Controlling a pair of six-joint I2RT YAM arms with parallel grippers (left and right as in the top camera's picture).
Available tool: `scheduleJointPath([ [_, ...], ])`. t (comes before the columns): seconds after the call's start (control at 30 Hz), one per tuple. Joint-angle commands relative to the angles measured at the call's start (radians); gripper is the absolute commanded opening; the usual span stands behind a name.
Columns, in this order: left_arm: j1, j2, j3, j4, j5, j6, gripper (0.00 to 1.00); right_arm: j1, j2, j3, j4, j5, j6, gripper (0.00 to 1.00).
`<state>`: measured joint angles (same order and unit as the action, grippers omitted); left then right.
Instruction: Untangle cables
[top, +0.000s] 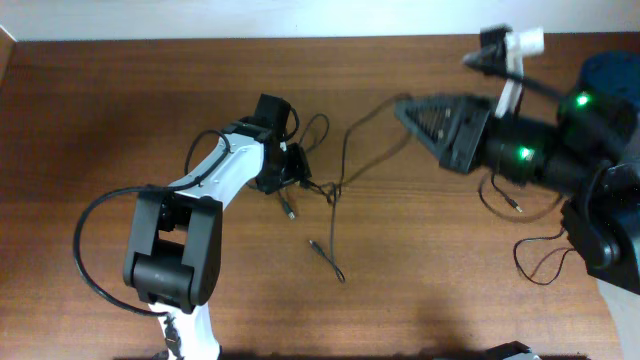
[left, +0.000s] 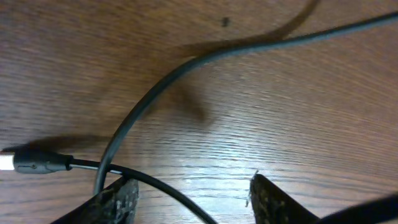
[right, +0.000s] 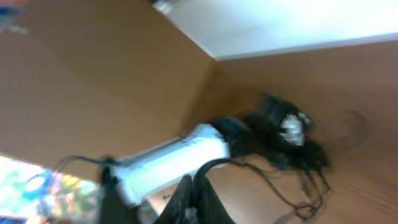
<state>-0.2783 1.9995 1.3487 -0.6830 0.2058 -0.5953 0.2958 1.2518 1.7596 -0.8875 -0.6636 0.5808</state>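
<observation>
The cables (top: 333, 188) are thin black wires knotted at mid-table, with loose plug ends trailing toward the front (top: 325, 250). My left gripper (top: 292, 168) is at the left side of the tangle. In the left wrist view its jaws (left: 193, 186) are open, low over the wood, and one black cable (left: 161, 81) arcs past while a thinner one with a plug (left: 37, 163) runs between the fingers. My right gripper (top: 402, 106) is raised at the right, shut on a cable strand (right: 198, 186) that leads down to the tangle (right: 301, 158).
More thin black wires lie at the right under the right arm (top: 515, 205) and near the right edge (top: 540, 262). The white wall border runs along the table's far edge (top: 300, 20). The left arm's white link (right: 174, 155) shows in the right wrist view.
</observation>
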Motion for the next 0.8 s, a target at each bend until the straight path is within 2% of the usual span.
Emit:
scheduleJointPath([
  [0.0, 0.008, 0.014, -0.014, 0.002, -0.076, 0.004, 0.64, -0.003, -0.003, 0.010, -0.206, 0.308, -0.140, 0.04],
  [0.1, 0.013, 0.014, -0.014, 0.002, -0.075, 0.004, 0.77, -0.003, 0.024, 0.010, -0.459, 0.544, -0.140, 0.04],
  [0.17, 0.020, 0.014, -0.014, 0.002, -0.072, 0.005, 0.88, -0.003, 0.068, 0.008, -0.583, 0.615, -0.140, 0.04],
  [0.3, 0.032, 0.014, -0.014, 0.001, -0.072, 0.005, 0.91, -0.003, 0.196, 0.006, -0.735, 0.674, -0.140, 0.04],
  [0.33, 0.032, 0.014, -0.014, 0.002, -0.072, 0.005, 0.99, -0.003, 0.228, 0.006, -0.753, 0.680, -0.140, 0.04],
  [0.43, 0.032, 0.014, -0.014, 0.022, -0.072, 0.062, 0.99, -0.003, 0.332, 0.006, -0.795, 0.680, -0.162, 0.04],
  [0.6, 0.039, 0.014, -0.014, 0.024, -0.073, 0.074, 0.99, -0.002, 0.492, -0.005, -0.810, 0.702, -0.163, 0.05],
  [0.7, 0.054, 0.014, -0.014, 0.024, -0.072, 0.074, 0.99, -0.002, 0.521, -0.087, -0.745, 0.702, -0.162, 0.13],
  [0.73, 0.066, 0.014, -0.014, 0.024, -0.072, 0.074, 0.99, -0.002, 0.521, -0.146, -0.684, 0.695, -0.161, 0.23],
  [0.77, 0.075, 0.014, -0.014, 0.024, -0.072, 0.074, 0.99, -0.002, 0.521, -0.210, -0.623, 0.669, -0.158, 0.28],
])
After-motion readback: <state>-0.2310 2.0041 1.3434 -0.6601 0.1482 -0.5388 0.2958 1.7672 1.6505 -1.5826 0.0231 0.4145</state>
